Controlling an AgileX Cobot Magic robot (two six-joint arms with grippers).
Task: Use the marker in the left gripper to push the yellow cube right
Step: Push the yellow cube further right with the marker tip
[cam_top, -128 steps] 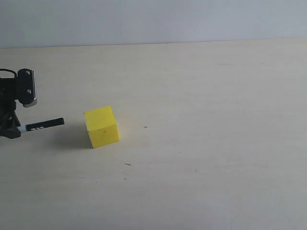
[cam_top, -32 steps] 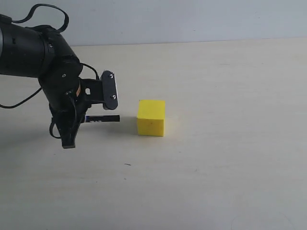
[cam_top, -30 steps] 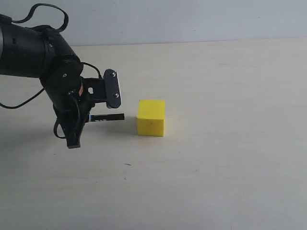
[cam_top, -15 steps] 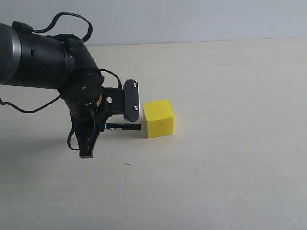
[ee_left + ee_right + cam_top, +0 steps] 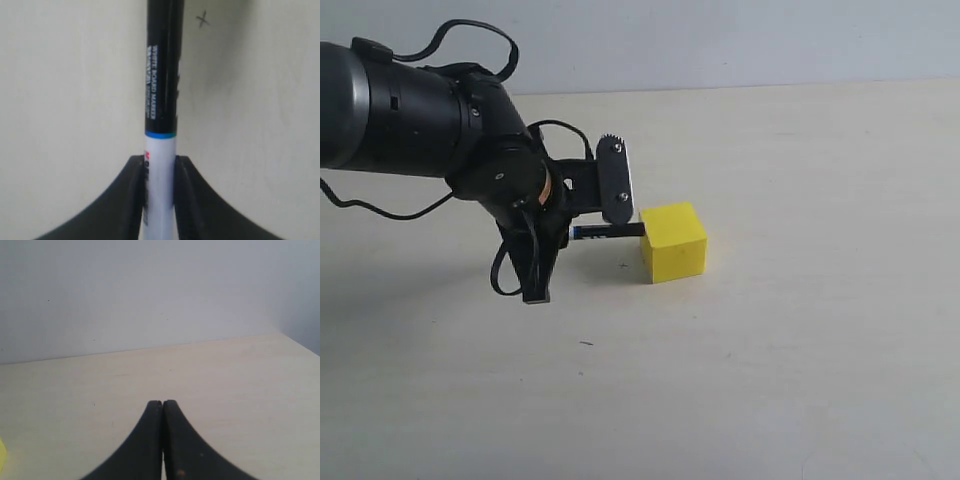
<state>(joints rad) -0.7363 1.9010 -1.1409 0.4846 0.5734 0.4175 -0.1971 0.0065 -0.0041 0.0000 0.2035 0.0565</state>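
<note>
We see the left gripper (image 5: 159,167) on the left, low over the table (image 5: 800,350), fingers clamped on the marker (image 5: 610,230) at its white barrel. Marker is level, black cap pointing right, tip against the left side of the yellow cube (image 5: 673,242). Cube sits on the table near mid-scene. Right gripper (image 5: 162,407): fingers pressed together.
</note>
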